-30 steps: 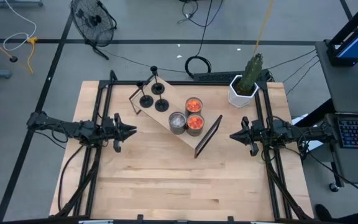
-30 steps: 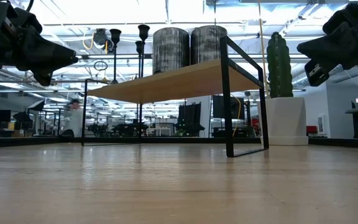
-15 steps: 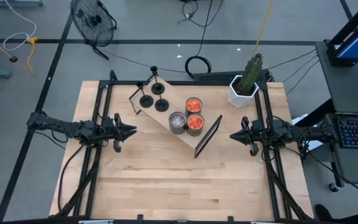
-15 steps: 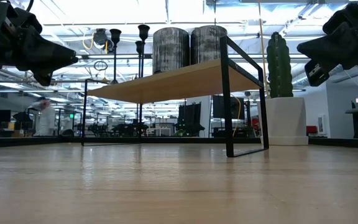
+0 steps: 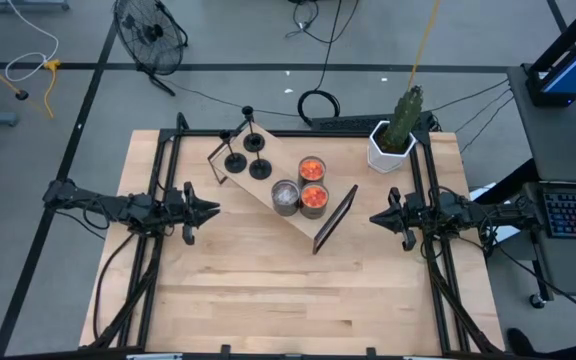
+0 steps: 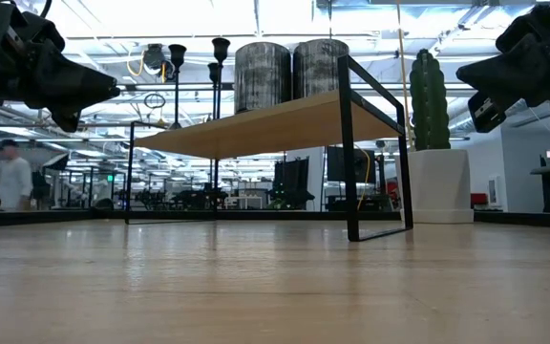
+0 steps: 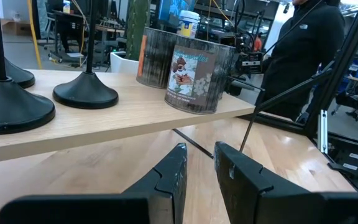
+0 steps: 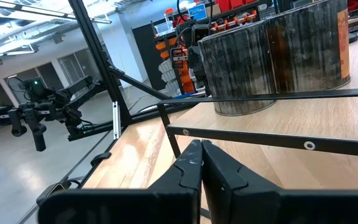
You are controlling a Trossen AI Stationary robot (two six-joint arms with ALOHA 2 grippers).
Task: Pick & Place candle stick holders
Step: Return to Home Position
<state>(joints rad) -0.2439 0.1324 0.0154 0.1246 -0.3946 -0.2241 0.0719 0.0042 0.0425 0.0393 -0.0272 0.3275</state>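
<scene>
— Trouble from here, do you reckon?

— Not much, I'd judge. Candle stick holders [image 5: 235,160] stand upright on the shelf [image 5: 281,170], at its end toward the table's [image 5: 268,300] far-left corner. The candles [image 5: 313,197] sit toward the shelf's other end.

— And the arms?

— Left gripper [image 5: 214,210] hangs over the table near its left edge, fingers a narrow slit apart, holding nothing. Right gripper [image 5: 373,218] hangs near the right edge, fingers pressed together, also empty. Both point inward at the shelf but are well apart from it.

— So what could spoil it?

— A sweep inward instead of a clean retreat. The right gripper faces the shelf's end frame, so a nudge there would shove the whole shelf. Those holders, thin stems on small discs, look likeliest to topple first. The left gripper faces the candles, so a stray forward reach could push them off the shelf's edge.
</scene>
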